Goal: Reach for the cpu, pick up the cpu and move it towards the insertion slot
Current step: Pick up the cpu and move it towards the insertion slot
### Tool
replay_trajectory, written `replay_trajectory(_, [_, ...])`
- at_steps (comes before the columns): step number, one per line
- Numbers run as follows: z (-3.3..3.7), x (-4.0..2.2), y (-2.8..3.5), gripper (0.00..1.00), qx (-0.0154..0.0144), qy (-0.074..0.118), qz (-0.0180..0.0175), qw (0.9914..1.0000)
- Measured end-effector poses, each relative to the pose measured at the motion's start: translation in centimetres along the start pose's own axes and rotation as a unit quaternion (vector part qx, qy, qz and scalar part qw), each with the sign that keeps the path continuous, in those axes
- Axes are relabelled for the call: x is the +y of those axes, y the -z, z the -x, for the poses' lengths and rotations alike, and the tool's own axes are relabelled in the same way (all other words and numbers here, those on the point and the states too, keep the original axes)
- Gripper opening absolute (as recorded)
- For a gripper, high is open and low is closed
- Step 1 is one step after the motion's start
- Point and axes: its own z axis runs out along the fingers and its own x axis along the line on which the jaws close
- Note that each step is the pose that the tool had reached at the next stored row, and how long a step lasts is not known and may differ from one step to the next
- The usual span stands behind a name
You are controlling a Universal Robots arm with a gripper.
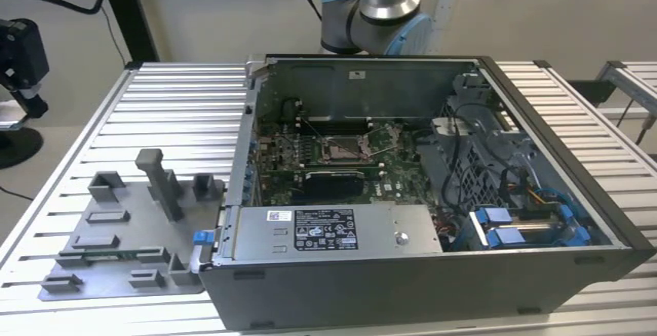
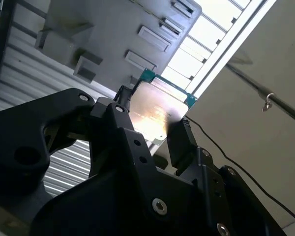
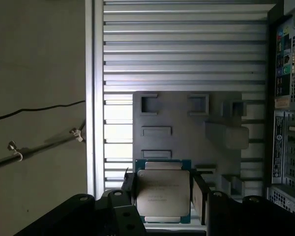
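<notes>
Silvery cpu (image 3: 163, 194), green-edged, clamped between black jaws, grey tray (image 3: 196, 142) behind it, lid print unreadable

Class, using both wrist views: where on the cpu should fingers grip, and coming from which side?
Pinch the cpu by two opposite edges, coming onto its top face. It is thin and flat, so only edges offer purchase; the fingers hold it so.

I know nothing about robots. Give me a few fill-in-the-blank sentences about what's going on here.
The gripper is shut on the ___. In the first wrist view, a grey ___ with rectangular recesses lies beyond it. In the exterior view, the insertion slot sits inside the open computer ___.
Missing words: cpu; tray; case.
</notes>
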Motion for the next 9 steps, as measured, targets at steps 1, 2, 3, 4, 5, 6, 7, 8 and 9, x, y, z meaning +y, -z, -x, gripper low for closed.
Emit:
replay_trajectory(1, [0.0,0.0,0.0,0.0,0.0,0.0,0.0,1.0])
replay_trajectory(2, [0.01,0.0,0.01,0.0,0.0,0.0,0.0,1.0])
replay_trajectory(3, [0.06,0.01,0.02,0.0,0.0001,0.0,-0.0001,1.0])
replay_trajectory(4, [0.12,0.01,0.02,0.0,0.0001,0.0,-0.0001,1.0])
replay_trajectory(5, [0.22,0.01,0.01,0.0,0.0001,0.0,0.0,1.0])
replay_trajectory(6, [0.36,0.01,0.01,0.0,0.0001,0.0,0.0,1.0])
replay_trajectory(7, [0.5,0.01,0.01,0.0,0.0001,0.0,0.0,1.0])
replay_trajectory(8, [0.66,0.01,0.0,0.0,0.0002,0.0,0.0,1.0])
replay_trajectory(9, [0.85,0.02,0.0,0.0,0.0003,0.0,0.0,1.0])
